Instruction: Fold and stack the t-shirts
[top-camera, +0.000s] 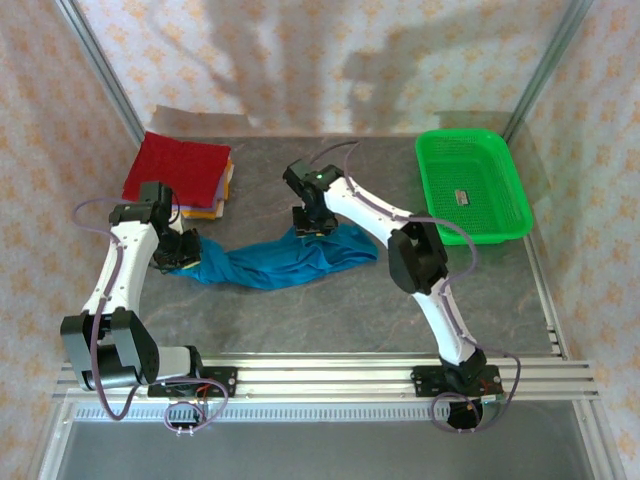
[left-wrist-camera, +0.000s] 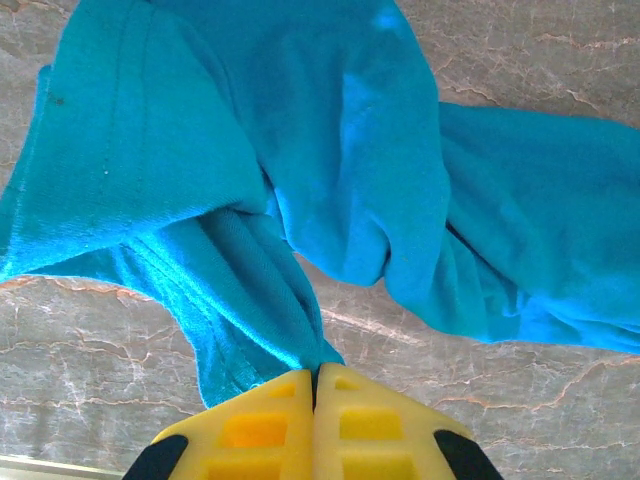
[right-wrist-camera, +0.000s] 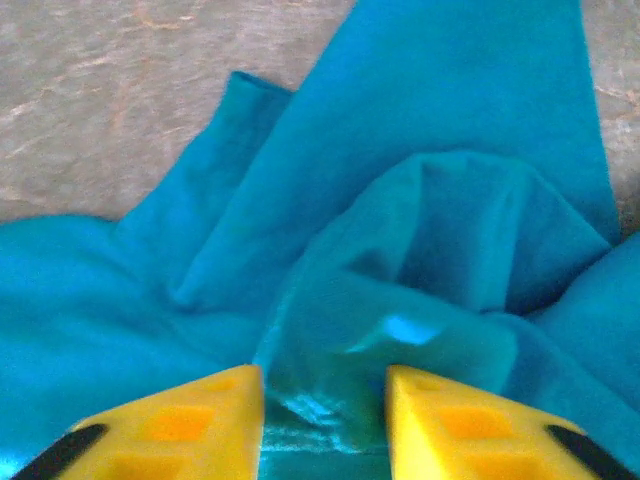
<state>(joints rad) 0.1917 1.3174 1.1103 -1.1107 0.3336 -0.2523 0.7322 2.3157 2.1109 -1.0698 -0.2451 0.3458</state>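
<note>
Green plastic mesh basket (top-camera: 490, 170): small tag (top-camera: 463, 197) inside | teal-blue cloth t-shirt (top-camera: 275, 262) crumpled | left gripper (left-wrist-camera: 315, 374) clamped on fold | right gripper (right-wrist-camera: 325, 378) parted, cloth between fingers

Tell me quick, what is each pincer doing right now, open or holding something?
Left pincer: closed, pinching a fold of the teal-blue t-shirt.
Right pincer: open, fingers apart, with the same shirt's cloth bunched between them.

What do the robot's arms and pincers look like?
The left arm and right arm are white shells with black joints and lilac cables. The left gripper and right gripper have yellow fingers with square pockets and black bases.
</note>
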